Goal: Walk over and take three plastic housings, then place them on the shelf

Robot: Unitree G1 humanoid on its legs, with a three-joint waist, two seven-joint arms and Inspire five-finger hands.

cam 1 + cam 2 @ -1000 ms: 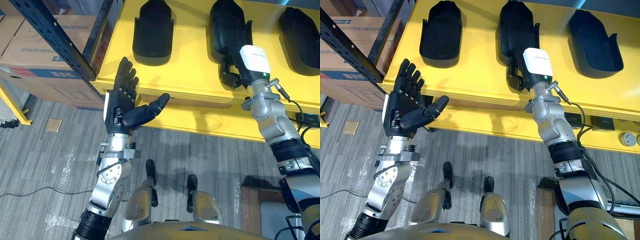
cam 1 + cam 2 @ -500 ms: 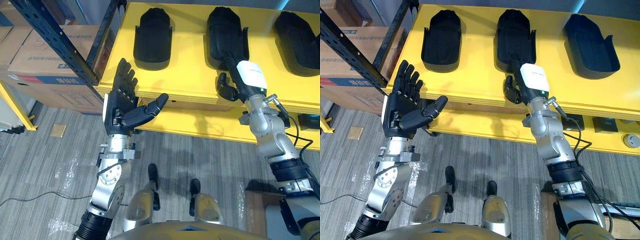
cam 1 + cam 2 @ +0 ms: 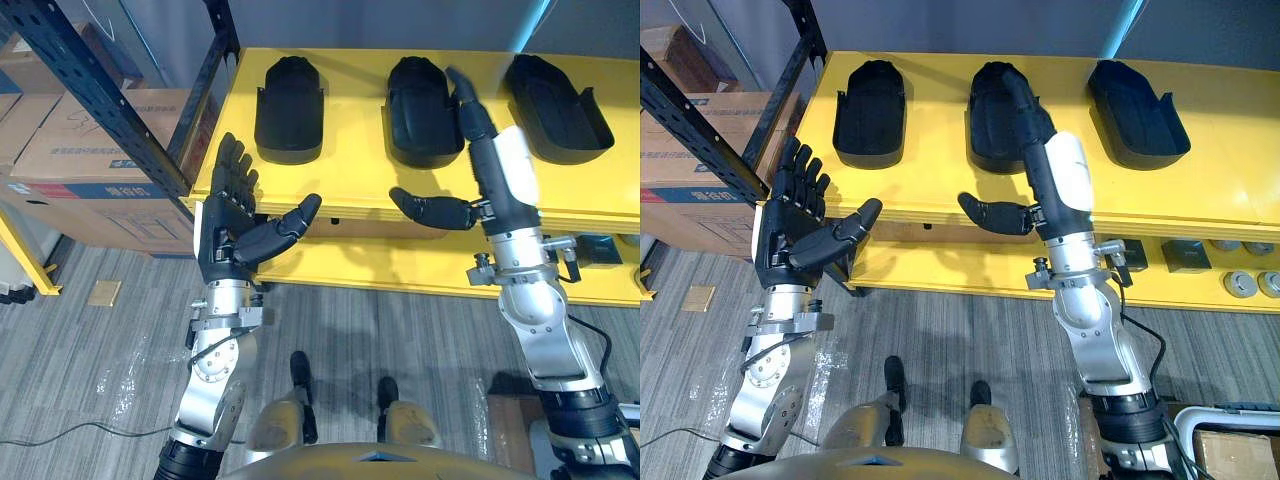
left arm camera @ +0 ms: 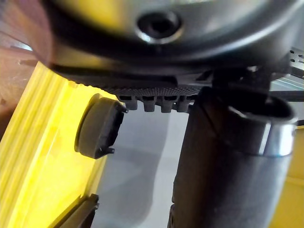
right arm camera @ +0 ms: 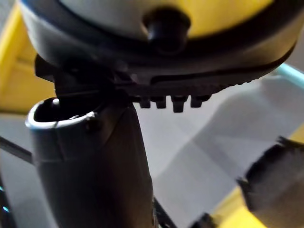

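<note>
At 12 o'clock on the yellow counter (image 3: 350, 190) sit three plastic housings in a row: left housing (image 3: 288, 110), middle housing (image 3: 418, 125) and right housing (image 3: 555, 110). Your right hand (image 3: 483, 160), fingers straight and thumb spread, hangs over the middle one's 3 o'clock edge, gripping nothing. Your left hand (image 3: 230, 235) at 8 o'clock is spread and empty. Push down flat, I judge, and you shove the shell instead of wrapping it. All three shells lie open and hold nothing. The cardboard boxes (image 3: 90, 160) at 9 o'clock are closed.

Three housings (image 3: 425, 96) abreast on shelf (image 3: 350, 180)
</note>
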